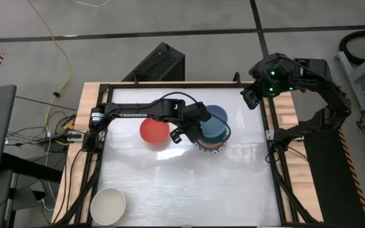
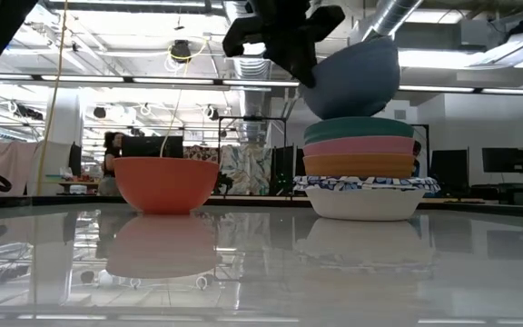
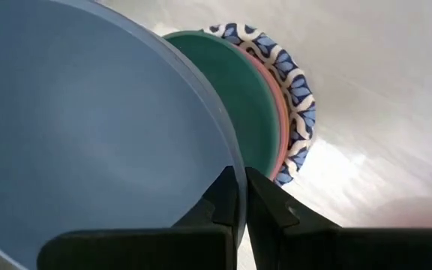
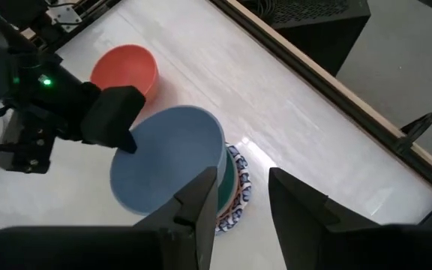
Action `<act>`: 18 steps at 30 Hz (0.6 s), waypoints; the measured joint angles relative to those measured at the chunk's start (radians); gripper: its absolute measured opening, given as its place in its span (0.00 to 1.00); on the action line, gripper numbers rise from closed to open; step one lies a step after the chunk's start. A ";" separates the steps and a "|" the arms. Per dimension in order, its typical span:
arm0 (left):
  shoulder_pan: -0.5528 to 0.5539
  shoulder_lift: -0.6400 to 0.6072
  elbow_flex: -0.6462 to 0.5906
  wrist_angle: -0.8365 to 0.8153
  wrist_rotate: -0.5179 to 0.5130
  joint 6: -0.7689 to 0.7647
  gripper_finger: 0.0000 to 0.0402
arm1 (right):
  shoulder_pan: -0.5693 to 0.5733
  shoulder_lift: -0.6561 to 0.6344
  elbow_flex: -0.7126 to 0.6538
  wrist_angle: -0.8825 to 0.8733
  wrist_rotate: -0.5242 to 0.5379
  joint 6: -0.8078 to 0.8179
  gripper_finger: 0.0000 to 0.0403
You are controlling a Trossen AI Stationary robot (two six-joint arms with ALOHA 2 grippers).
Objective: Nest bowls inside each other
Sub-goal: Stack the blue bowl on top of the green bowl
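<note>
Your left tool is clamped on the rim of the blue bowl, holding it tilted just above the stack near the middle of the tabletop. Level the bowl and centre it over the dark green bowl before you let go, so it drops in square. These are smooth, shallow, round bowls, probably hard plastic, and they will slide on each other. The red bowl sits just beside the stack; a cream bowl waits at the near left corner. The right tool hovers off at the far right with its fingers parted, empty
</note>
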 joint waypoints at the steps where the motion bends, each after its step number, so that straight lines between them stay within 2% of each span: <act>1: 0.000 0.000 0.000 -0.001 0.000 0.007 0.00 | 0.000 0.000 0.000 0.000 0.001 -0.005 0.35; 9: -0.001 0.044 0.001 -0.006 0.016 0.027 0.00 | 0.000 0.000 0.000 0.001 0.002 -0.005 0.35; 15: -0.011 0.082 0.000 0.007 -0.073 0.047 0.00 | 0.000 0.000 0.000 0.001 0.004 -0.006 0.35; 18: -0.010 0.087 0.000 -0.017 -0.080 0.069 0.00 | 0.000 0.000 0.000 0.000 0.004 -0.006 0.35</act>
